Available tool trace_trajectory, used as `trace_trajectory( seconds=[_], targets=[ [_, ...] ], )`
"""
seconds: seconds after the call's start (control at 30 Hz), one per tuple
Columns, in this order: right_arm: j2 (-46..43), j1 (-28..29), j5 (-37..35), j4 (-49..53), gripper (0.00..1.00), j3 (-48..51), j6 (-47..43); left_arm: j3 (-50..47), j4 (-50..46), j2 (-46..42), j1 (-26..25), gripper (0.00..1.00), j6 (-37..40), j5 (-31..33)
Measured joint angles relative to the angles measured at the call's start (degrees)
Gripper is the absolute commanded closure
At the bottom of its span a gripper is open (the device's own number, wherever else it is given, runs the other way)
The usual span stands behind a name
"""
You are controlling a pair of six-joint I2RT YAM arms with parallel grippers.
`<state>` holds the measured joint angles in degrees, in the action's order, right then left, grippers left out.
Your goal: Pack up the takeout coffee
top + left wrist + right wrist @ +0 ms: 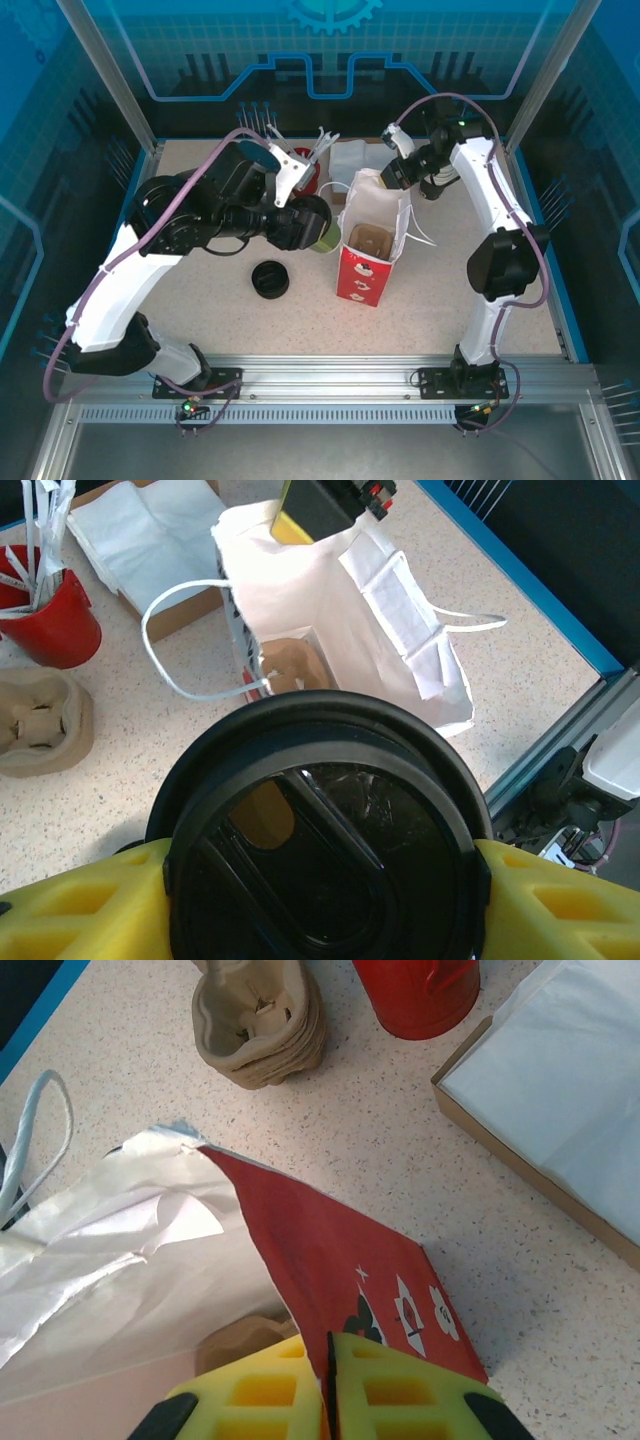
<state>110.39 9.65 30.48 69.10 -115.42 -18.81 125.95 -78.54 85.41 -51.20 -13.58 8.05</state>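
The takeout coffee, an olive-green cup with a round black lid, is held just left of the bag. My left gripper is shut on it, its yellow fingers pressing both sides of the lid. The red and white paper bag stands open in the middle of the table, a brown cardboard insert at its bottom. At the bag's far rim my right gripper is shut on the red wall, its yellow pads pinching the paper edge; from above that gripper is over the bag's back corner.
A low stack of black lids lies near the front left of the bag. Behind it are a red cup of stirrers, a stack of cardboard cup carriers and a box of white napkins. Blue frame rails edge the table.
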Motion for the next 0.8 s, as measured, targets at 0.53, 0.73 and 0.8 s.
trace_trajectory(
  seconds=[0.53, 0.73, 0.8],
  targets=[
    [-8.55, 2.89, 0.98, -7.93, 0.96, 9.44, 16.57, 4.85, -0.39, 7.69, -0.72, 0.35, 0.37, -0.26],
    [-9.73, 4.44, -0.33, -9.22, 0.96, 11.21, 20.06, 4.85, 0.76, 9.97, -0.85, 0.35, 0.2, -0.17],
    [-10.12, 5.2, -0.59, -9.22, 0.96, 11.74, 20.72, 4.85, 0.9, 10.62, -1.16, 0.35, 0.15, -0.13]
  ],
)
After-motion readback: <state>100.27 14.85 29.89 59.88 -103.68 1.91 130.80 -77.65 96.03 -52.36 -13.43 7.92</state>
